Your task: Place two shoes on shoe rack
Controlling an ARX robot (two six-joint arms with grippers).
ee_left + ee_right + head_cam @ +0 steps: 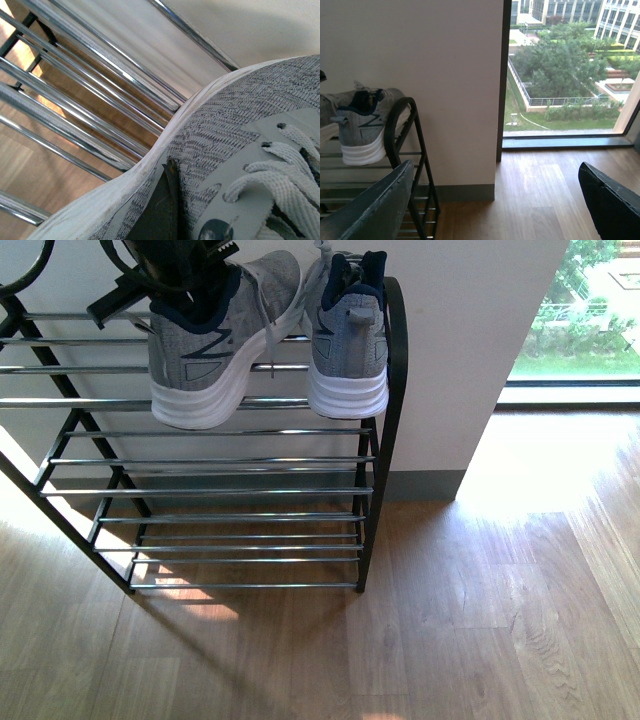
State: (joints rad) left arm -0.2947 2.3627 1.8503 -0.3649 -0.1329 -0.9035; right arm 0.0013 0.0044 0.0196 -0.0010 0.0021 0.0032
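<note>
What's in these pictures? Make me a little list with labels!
left shoe: grey knit sneaker with white sole, at the top tier, heel facing the camera
right shoe: matching grey sneaker, top tier, beside the first, at the rack's right end
rack: black metal rack with silver rods, against the white wall
left gripper: at the left shoe's opening; grip unclear
right gripper: open, holding nothing, away from the rack
floor: wooden floor

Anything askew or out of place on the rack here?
Yes. The left shoe lies askew on the top tier of the rack, its toe angled toward the right shoe rather than parallel, with the left gripper at its collar. The right shoe sits straight.
</note>
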